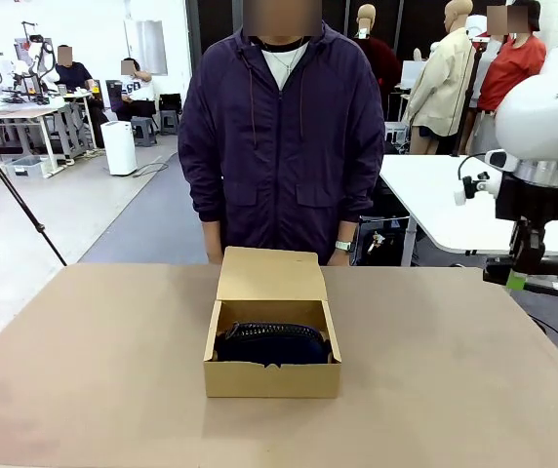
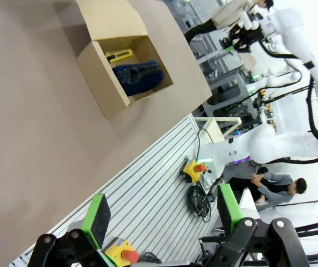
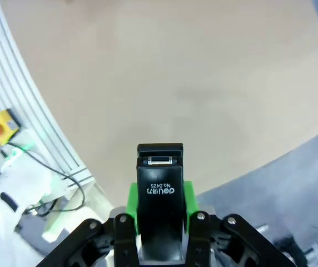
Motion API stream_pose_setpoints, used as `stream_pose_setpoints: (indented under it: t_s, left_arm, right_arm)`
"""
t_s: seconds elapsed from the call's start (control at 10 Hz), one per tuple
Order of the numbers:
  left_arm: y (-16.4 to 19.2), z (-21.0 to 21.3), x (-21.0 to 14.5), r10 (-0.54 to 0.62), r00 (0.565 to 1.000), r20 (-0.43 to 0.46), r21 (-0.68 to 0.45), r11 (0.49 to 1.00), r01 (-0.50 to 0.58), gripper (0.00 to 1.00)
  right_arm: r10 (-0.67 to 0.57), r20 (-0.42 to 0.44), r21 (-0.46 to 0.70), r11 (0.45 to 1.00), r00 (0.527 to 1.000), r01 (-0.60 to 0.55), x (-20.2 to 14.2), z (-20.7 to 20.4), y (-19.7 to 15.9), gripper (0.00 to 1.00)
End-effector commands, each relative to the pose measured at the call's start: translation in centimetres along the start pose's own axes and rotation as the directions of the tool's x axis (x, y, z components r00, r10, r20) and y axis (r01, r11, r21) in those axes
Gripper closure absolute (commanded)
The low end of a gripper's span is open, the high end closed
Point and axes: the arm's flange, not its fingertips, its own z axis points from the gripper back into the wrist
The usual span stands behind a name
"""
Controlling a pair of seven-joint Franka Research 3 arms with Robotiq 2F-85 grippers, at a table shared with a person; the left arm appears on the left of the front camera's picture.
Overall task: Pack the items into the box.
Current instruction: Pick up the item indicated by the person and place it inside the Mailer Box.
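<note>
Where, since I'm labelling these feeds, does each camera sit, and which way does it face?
Front: at the robot's side of the table, facing across at the person; right gripper at right.
Left wrist: above the table, looking past the open left gripper down at the box.
Right wrist: looking down the right gripper, shut on the stapler, at bare table.
Shared: front and left wrist both show the box holding the pouch.
</note>
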Motion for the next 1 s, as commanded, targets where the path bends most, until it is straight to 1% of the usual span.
stream_pose_setpoints:
  t_s: [0.0,0.2,0.3,0.4,0.5,0.6,0.7,0.8,0.9]
  left_arm:
    - [0.1,0.2,-0.1,-0.006,1.0,-0.005,-0.007,1.0,0.005,0.0]
    - [0.1,0.2,-0.1,-0.006,1.0,-0.005,-0.007,1.0,0.005,0.0]
    - [0.1,0.2,-0.1,-0.006,1.0,-0.005,-0.007,1.0,0.005,0.0]
    - [0.1,0.2,-0.1,-0.006,1.0,-0.005,-0.007,1.0,0.005,0.0]
    - [0.1,0.2,-0.1,-0.006,1.0,-0.005,-0.007,1.0,0.005,0.0]
    - [0.1,0.2,-0.1,-0.006,1.0,-0.005,-0.007,1.0,0.005,0.0]
    - [0.1,0.2,-0.1,-0.006,1.0,-0.005,-0.007,1.0,0.005,0.0]
    - [0.1,0.2,-0.1,-0.006,1.0,-0.005,-0.007,1.0,0.005,0.0]
    - [0.1,0.2,-0.1,-0.006,1.0,-0.005,-0.007,1.0,0.005,0.0]
  right_arm:
    - [-0.002,-0.014,0.016,1.0,1.0,0.003,1.4,-0.9,-2.8,1.0]
    - [-0.002,-0.014,0.016,1.0,1.0,0.003,1.4,-0.9,-2.8,1.0]
    - [0.005,-0.006,0.024,1.0,1.0,-0.004,0.8,-1.2,-1.4,1.0]
    - [0.016,-0.071,0.025,1.0,0.997,-0.014,3.8,-0.4,-1.2,1.0]
    - [0.073,-0.059,-0.032,0.997,0.996,-0.075,7.7,1.6,-0.4,1.0]
    - [0.176,-0.038,-0.06,0.982,0.984,-0.178,12.1,3.0,0.7,1.0]
    - [0.307,-0.023,-0.066,0.949,0.951,-0.308,17.2,3.8,2.3,1.0]
    - [0.398,-0.016,-0.069,0.915,0.917,-0.398,21.4,4.1,3.9,1.0]
    - [0.482,0.014,-0.081,0.874,0.876,-0.48,25.1,4.2,5.7,1.0]
